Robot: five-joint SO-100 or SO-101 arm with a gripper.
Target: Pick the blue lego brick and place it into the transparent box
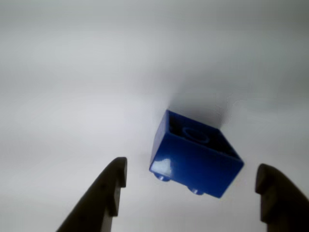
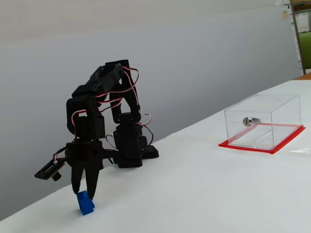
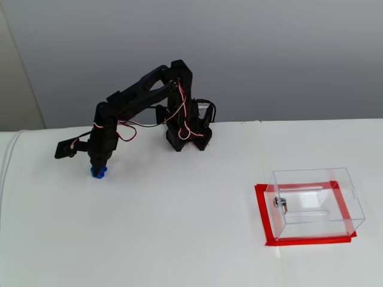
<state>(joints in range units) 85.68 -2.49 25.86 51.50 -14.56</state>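
The blue lego brick (image 1: 195, 157) lies tilted on the white table, with its hollow underside and two studs showing in the wrist view. My gripper (image 1: 191, 166) is open, pointing down just above the brick. One dark finger stands on each side and neither touches it. The fixed views show the gripper (image 2: 83, 193) (image 3: 99, 165) right over the brick (image 2: 86, 204) (image 3: 99, 173) at the table's left. The transparent box (image 2: 265, 121) (image 3: 314, 200) stands far to the right on its red base, with a silver lock (image 2: 250, 121) (image 3: 280, 204) on one side.
The arm's black base (image 2: 129, 150) (image 3: 187, 137) stands at the table's back edge by the grey wall. A wide stretch of white tabletop (image 3: 179, 209) lies between the brick and the box. The table's left edge (image 3: 9, 161) is near the brick.
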